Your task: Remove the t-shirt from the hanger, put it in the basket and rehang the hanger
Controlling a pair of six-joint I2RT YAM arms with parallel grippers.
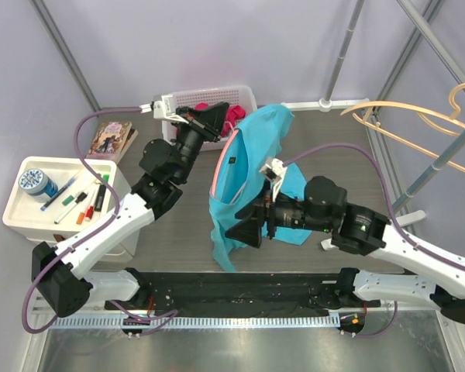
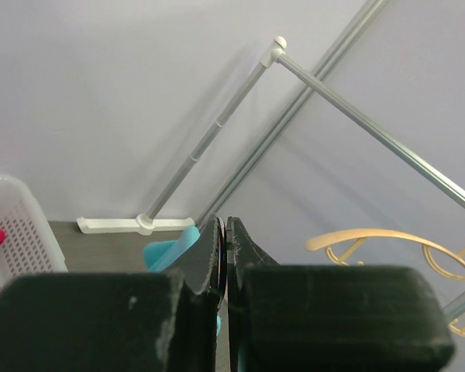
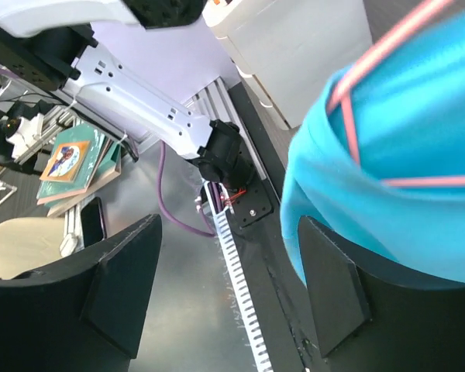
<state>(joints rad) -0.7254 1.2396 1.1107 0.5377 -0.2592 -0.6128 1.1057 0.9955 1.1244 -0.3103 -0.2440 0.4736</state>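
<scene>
The turquoise t-shirt (image 1: 252, 159) hangs in the air over the middle of the table, draped on a thin pink hanger (image 1: 220, 167) whose edge shows along its left side. My left gripper (image 1: 215, 118) is at the shirt's top left corner, its jaws shut with a thin sliver of the hanger pinched between them (image 2: 223, 229). A bit of turquoise cloth (image 2: 170, 249) shows beside the left finger. My right gripper (image 1: 245, 225) stands open beside the shirt's lower part. In the right wrist view the t-shirt (image 3: 403, 155) and hanger wire (image 3: 349, 124) hang just above the right finger (image 3: 333, 287), with nothing between the jaws (image 3: 229, 298).
A white basket (image 1: 244, 94) with a pink item stands at the back. A white tray (image 1: 15, 209) with markers and a blue jar sits at the left, with a book (image 1: 108, 139) behind it. Wooden hangers (image 1: 411, 124) hang on the metal rack (image 1: 442, 159) at the right.
</scene>
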